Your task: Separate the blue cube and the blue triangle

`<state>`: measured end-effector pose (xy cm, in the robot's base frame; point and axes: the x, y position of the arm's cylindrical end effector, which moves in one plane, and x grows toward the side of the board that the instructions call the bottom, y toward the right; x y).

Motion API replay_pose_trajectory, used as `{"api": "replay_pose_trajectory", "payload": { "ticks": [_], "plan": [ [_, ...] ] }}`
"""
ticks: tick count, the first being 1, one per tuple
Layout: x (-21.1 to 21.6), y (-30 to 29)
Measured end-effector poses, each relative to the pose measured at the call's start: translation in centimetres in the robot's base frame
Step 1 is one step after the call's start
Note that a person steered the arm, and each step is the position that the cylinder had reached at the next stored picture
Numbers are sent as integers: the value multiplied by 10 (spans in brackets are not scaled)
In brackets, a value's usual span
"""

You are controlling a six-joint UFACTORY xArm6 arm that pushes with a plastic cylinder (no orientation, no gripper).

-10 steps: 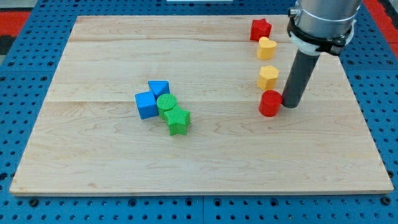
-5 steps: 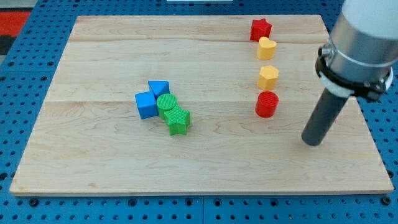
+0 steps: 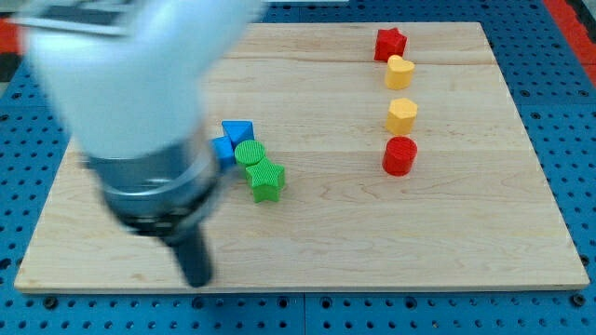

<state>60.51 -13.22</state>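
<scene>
A wooden board (image 3: 484, 223) carries a blue cube (image 3: 222, 149), blue triangle (image 3: 238, 130), green cylinder (image 3: 250, 154), green star (image 3: 267, 180), red star (image 3: 391, 43), two yellow blocks (image 3: 399, 71) and a red cylinder (image 3: 399, 155)

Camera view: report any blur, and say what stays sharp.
Camera view: the arm is smeared by motion blur, and my tip is soft, near the board's bottom edge, below the blue cube; the blocks, like the red cylinder, are crisp.
</scene>
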Motion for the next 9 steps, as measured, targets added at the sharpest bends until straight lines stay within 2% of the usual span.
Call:
{"api": "replay_pose_trajectory", "payload": {
  "ticks": [1,2,4,7,9],
  "plan": [
    [-11,-60],
    [-30,-63],
    [-94,-88],
    [-172,-16],
    [-170,28]
  ]
}}
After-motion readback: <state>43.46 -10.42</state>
